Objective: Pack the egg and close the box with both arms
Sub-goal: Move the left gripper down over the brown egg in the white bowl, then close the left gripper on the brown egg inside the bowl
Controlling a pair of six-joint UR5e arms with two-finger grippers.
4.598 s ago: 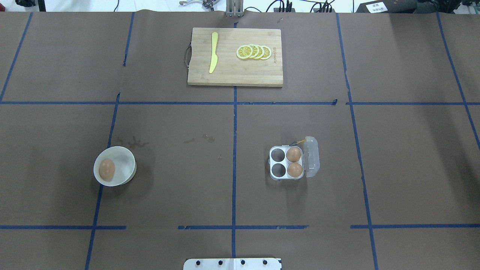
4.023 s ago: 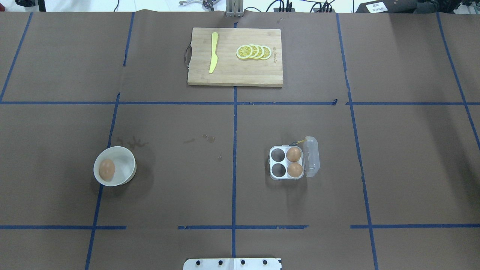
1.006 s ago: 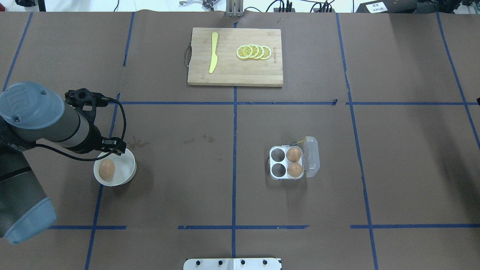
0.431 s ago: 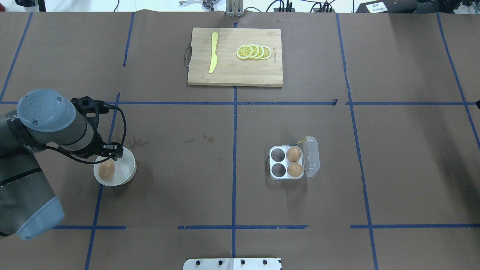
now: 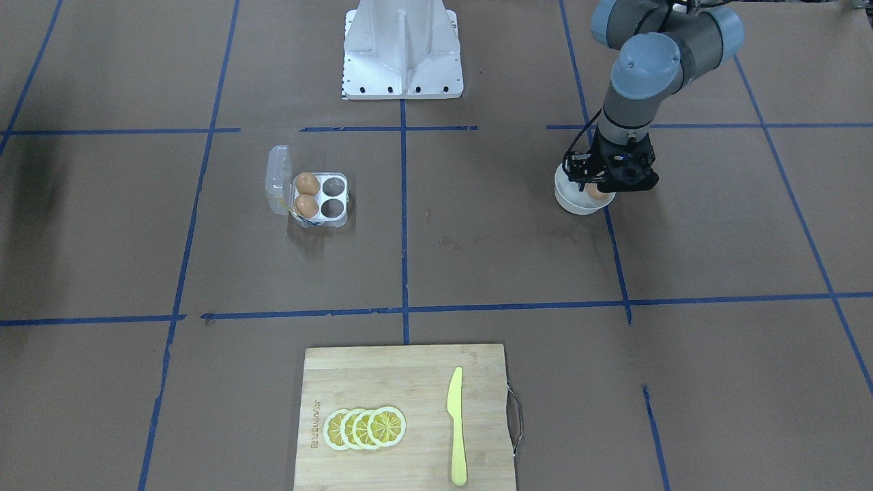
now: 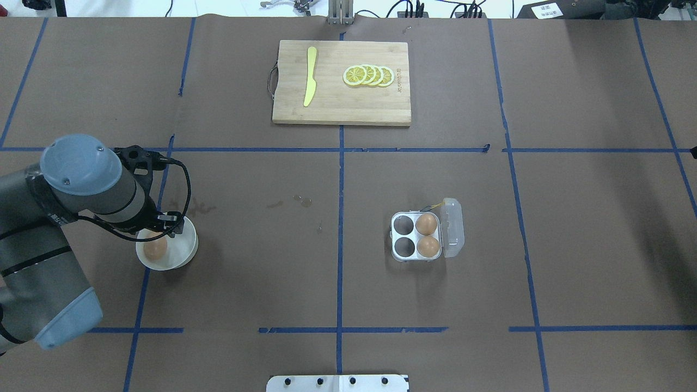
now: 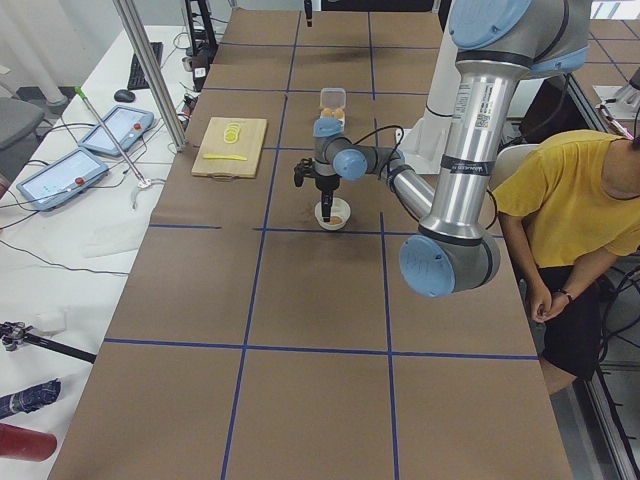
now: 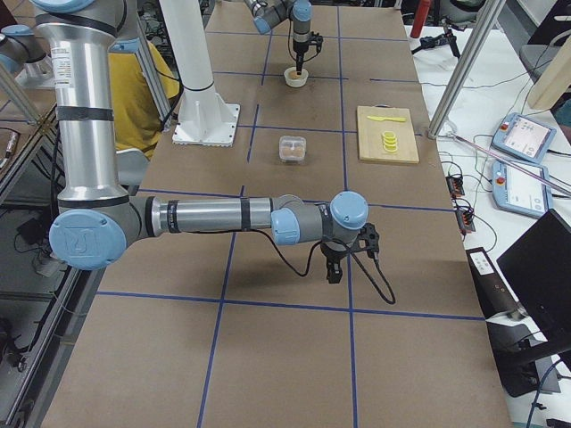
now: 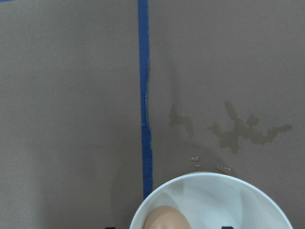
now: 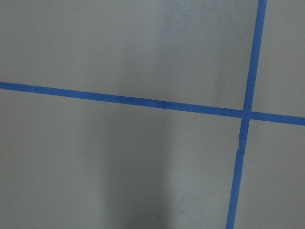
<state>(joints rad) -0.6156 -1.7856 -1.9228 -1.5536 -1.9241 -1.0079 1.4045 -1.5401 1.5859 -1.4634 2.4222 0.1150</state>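
**Q:** Where is the egg to be packed?
**A:** The egg [image 6: 156,248] lies in the white bowl [image 6: 191,245] on the left side of the table [image 6: 261,272]. It rests on the bowl floor, not lifted.

**Q:** What is the state of the left hand?
**A:** The left hand [image 5: 610,181] points straight down into the bowl. In the left wrist view its fingertips [image 9: 227,227] show at the bottom edge, well apart, one on each side of the egg. The hand is spread wide and grips nothing.

**Q:** What is the condition of the egg carton?
**A:** The egg carton [image 6: 415,236] sits right of centre, well apart from the bowl. Its clear lid [image 6: 453,227] stands open on the right. The two cups beside the lid hold packed eggs [image 6: 426,224]. The two left cups are vacant.

**Q:** And the right hand?
**A:** The right hand [image 8: 334,270] hangs above the table at the far right, well apart from the carton. It appears clearly only in the right side view, so I cannot tell how far open it is.

**Q:** How far along is the task?
**A:** Judged early, with no step complete. Pending steps:
- Grasp the egg.
- Carry it to a vacant cup.
- Release it.
- Close the lid with both arms.

The cutting board [image 6: 341,81] at the far edge is not involved.
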